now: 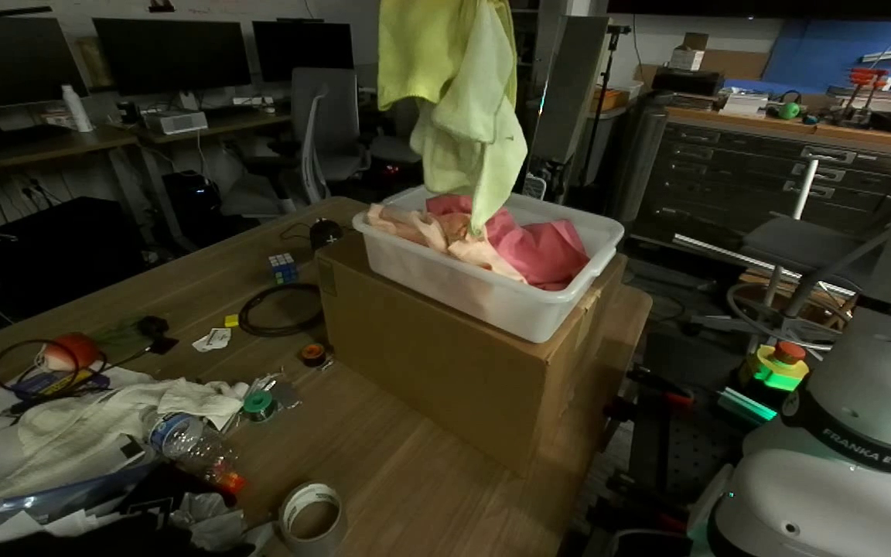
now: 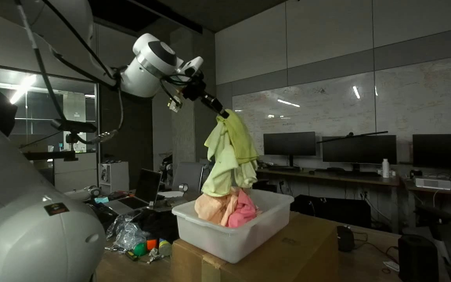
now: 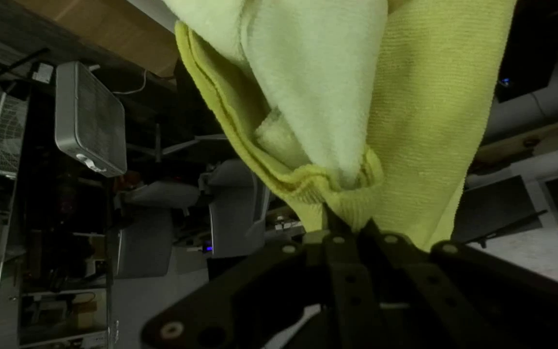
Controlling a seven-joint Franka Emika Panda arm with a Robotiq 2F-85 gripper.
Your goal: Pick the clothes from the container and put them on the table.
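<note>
We see the wooden table [image 1: 414,464] between the cardboard box [image 1: 430,371] and a tape roll [image 1: 318,546]. Above the rim of the white container [image 1: 523,313] on that box, our gripper [image 2: 225,114] pinches a lime cloth bundle [image 2: 233,150], long axis near vertical, loose ends pointing down over pink cloth [image 2: 242,211] and peach cloth [image 2: 211,207]. Monitors [image 2: 290,144] stand beyond.

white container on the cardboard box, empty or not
Not empty: in both exterior views, pink cloth and peach cloth lie inside the white container.
</note>
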